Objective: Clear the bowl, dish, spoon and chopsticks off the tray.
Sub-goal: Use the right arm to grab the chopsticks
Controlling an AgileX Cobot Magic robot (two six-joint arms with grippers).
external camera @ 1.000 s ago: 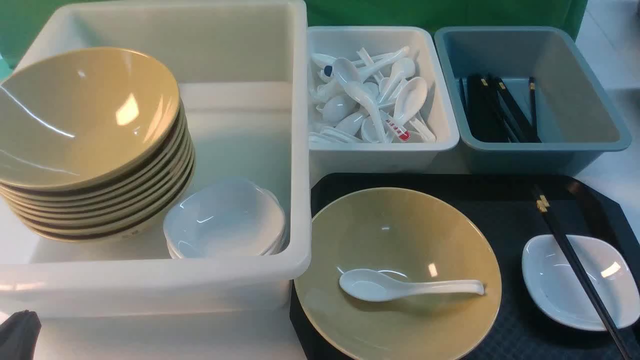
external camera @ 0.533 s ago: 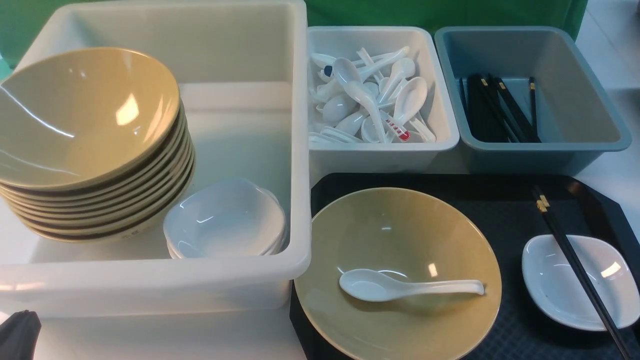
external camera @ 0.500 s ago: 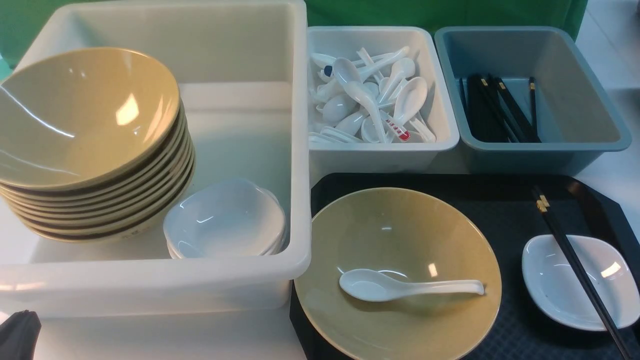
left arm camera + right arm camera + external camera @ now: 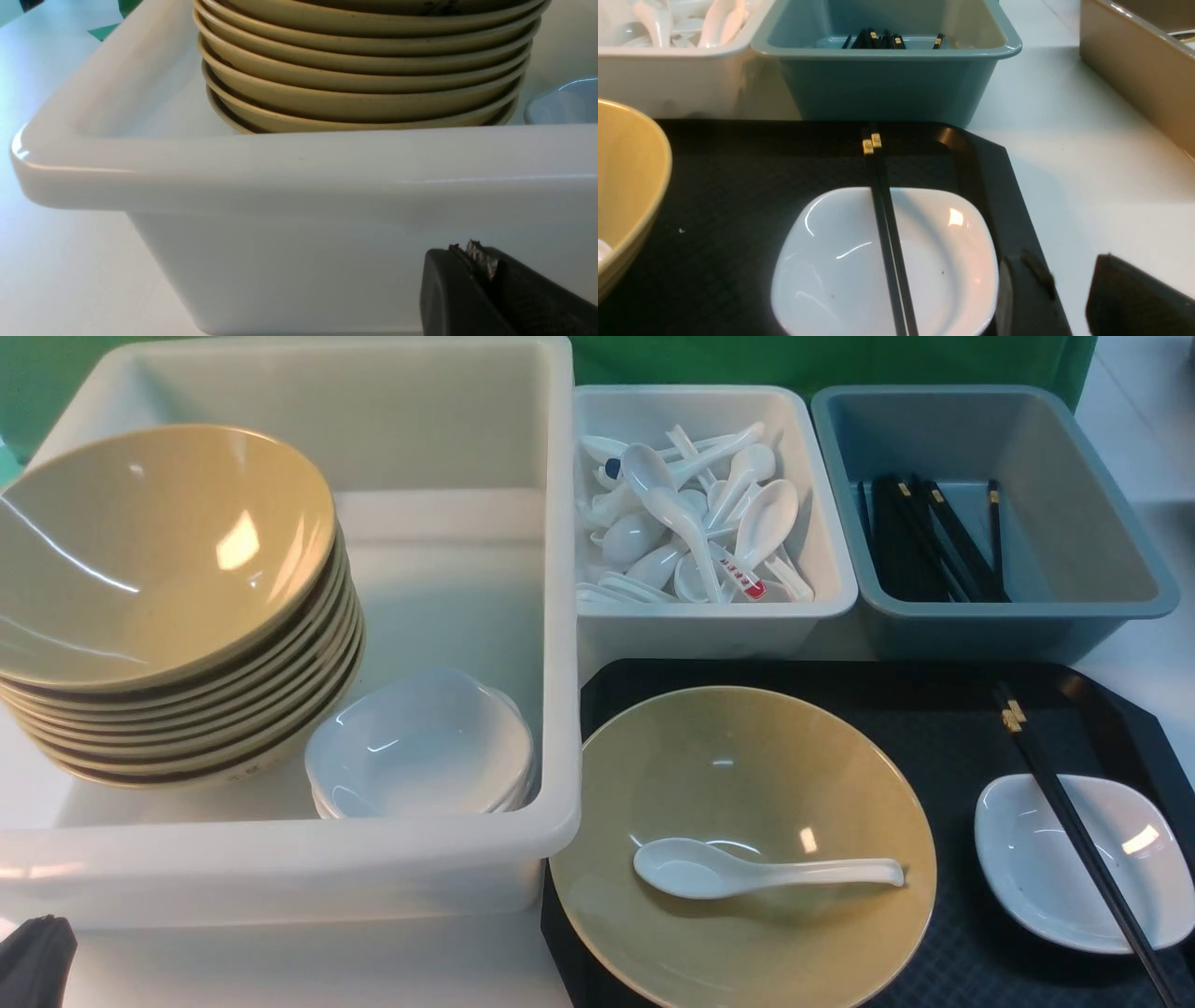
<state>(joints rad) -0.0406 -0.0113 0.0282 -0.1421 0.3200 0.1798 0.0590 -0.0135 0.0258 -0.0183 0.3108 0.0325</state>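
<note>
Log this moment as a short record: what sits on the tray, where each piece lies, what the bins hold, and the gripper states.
tray: all four pieces on it
bowl: tray's left part, upright
spoon: lying inside the bowl, handle to the right
dish: tray's right part
chopsticks: paired, laid across the dish
large white bin: stack of tan bowls, stack of white dishes
small white bin: heap of spoons
grey-blue bin: other chopsticks
left gripper: partly seen, shut, empty
right gripper: partly seen, part open, empty
</note>
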